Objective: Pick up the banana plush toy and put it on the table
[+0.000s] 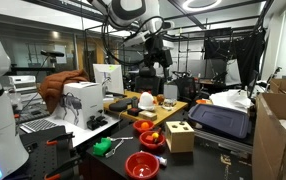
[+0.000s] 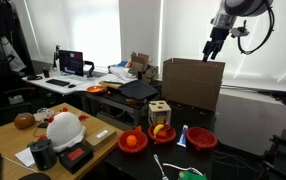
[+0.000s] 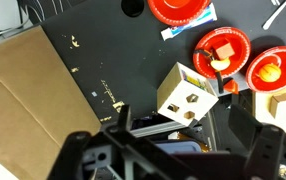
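The banana plush toy (image 2: pixel 161 129) is a small yellow shape lying in the middle one of three red bowls (image 2: pixel 164 136) on the black table (image 3: pixel 98 50). It also shows in the wrist view (image 3: pixel 215 62) and, small and unclear, in an exterior view (image 1: pixel 153 137). My gripper (image 2: pixel 211 52) hangs high above the table, well clear of the bowls, in both exterior views (image 1: pixel 159 62). In the wrist view its fingers (image 3: pixel 183 122) are spread apart with nothing between them.
A wooden cube with cut-out holes (image 3: pixel 188 95) stands next to the bowls. One neighbouring bowl (image 3: pixel 271 68) holds an orange item, the other (image 3: pixel 181 10) is empty. A green plush (image 2: pixel 190 174) lies near the table edge. A large cardboard box (image 2: pixel 191 82) stands behind.
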Motion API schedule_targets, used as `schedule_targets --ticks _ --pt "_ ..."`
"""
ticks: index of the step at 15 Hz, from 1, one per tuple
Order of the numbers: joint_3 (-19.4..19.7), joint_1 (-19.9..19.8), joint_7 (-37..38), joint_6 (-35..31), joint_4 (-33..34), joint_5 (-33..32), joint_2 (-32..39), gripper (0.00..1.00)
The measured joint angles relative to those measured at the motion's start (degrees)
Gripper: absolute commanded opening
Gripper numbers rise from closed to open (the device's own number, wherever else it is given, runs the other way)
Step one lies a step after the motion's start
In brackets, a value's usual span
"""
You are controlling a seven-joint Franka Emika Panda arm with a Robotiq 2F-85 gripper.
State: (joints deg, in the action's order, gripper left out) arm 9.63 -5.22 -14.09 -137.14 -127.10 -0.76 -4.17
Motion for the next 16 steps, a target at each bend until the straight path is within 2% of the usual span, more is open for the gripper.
schedule_targets --ticks 5,9,16 --pt "-4.16 1.06 0.00 2.93 11.96 1.70 13.04 1.00" --pt "-7.33 1.60 0.50 6.60 18.83 1.78 20.29 1.00" --pt "-9.07 5.37 8.79 8.47 28.03 0.43 32.97 1.00"
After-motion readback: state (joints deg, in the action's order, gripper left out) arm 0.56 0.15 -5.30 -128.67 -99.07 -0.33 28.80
